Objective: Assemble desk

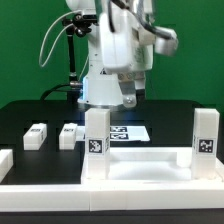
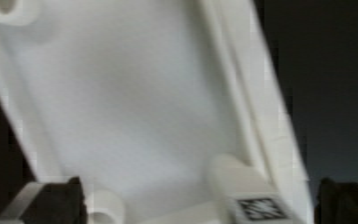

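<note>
Gripper (image 1: 128, 99) hung spread wide, touching nothing. Nearer the exterior camera, the desk slab (image 1: 145, 165) lay flat with one leg post (image 1: 97, 143) and a second leg post (image 1: 205, 143) upright on it. Two loose leg posts (image 1: 36, 136) lay toward the exterior view's left.

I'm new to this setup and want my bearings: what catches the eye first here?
The white robot arm hangs over the black table, its gripper open and empty. Nearest the camera, two upright legs stand on the white desk top; two loose legs lie at the exterior view's left.
</note>
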